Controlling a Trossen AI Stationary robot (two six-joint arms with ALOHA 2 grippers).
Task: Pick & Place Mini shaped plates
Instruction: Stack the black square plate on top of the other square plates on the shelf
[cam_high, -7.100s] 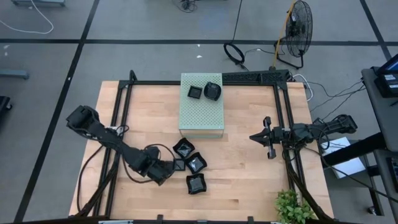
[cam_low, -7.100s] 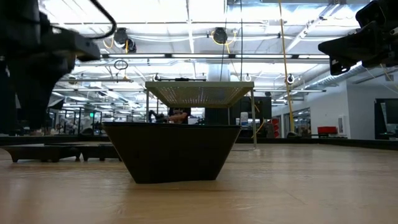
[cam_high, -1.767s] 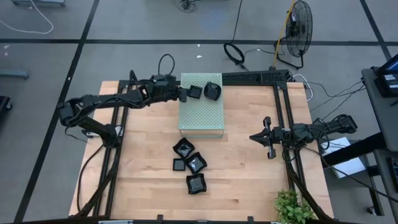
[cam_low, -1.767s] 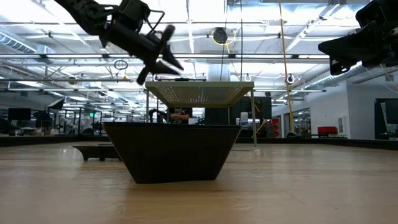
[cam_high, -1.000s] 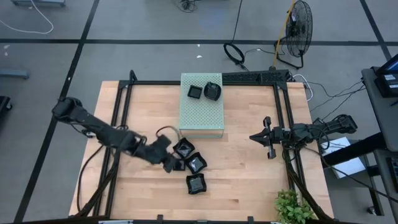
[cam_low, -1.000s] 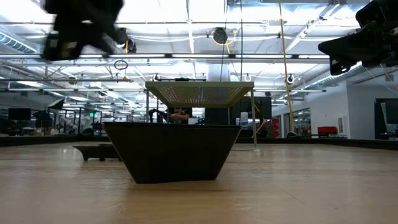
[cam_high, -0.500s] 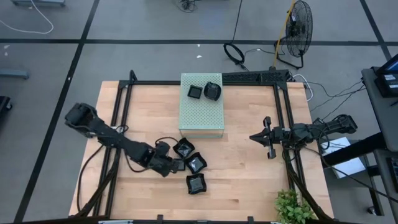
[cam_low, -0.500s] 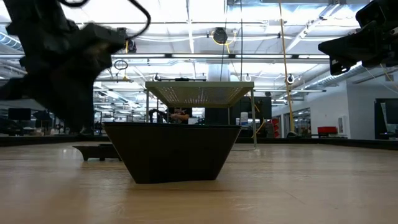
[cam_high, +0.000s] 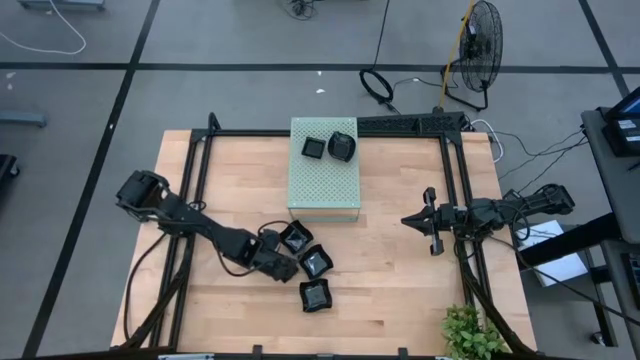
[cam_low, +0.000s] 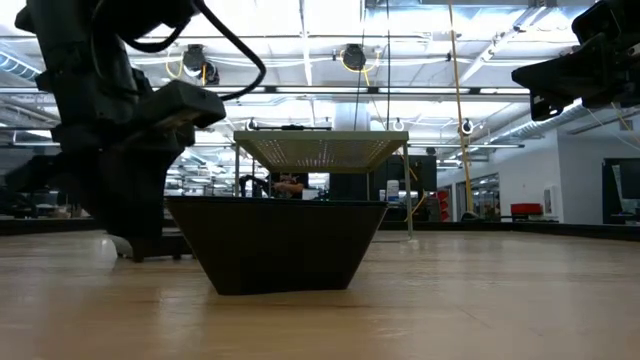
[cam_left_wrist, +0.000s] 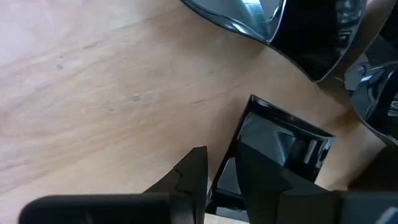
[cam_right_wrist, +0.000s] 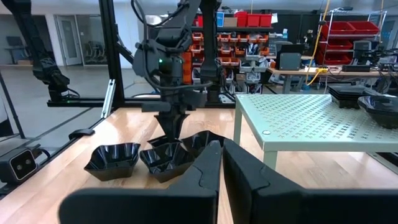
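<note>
Several small glossy black mini shaped plates lie flat on the wooden table, among them scalloped ones (cam_high: 295, 237) (cam_high: 315, 262) (cam_high: 315, 295). Two more (cam_high: 314, 147) (cam_high: 342, 147) rest on top of the pale green perforated box (cam_high: 323, 185). My left gripper (cam_high: 285, 265) (cam_left_wrist: 221, 163) is down at a small square plate (cam_left_wrist: 283, 143), open and pointing steeply down, with that plate's side wall between its fingers. My right gripper (cam_high: 432, 222) (cam_right_wrist: 221, 155) hangs shut and level over the table's right side, holding nothing. My left gripper has one finger (cam_left_wrist: 193, 174) outside the small square plate's side wall (cam_left_wrist: 233, 158) and the other over the plate's inside, coming from above. Whether either finger touches the wall, I cannot tell. The plate lies flat on the table.
A black frame (cam_high: 200, 150) rims the table's far, left and right sides. A green plant (cam_high: 468, 335) stands at the near right corner. The scalloped plates crowd close beside the left gripper. Bare wood lies toward the near left (cam_high: 220, 310) and between box and right arm (cam_high: 390, 260).
My left gripper has come down onto the table beside the scalloped plates, shifting a little toward the table's right, and its wrist has rolled and tipped steeper. The plates have stayed where they were.
</note>
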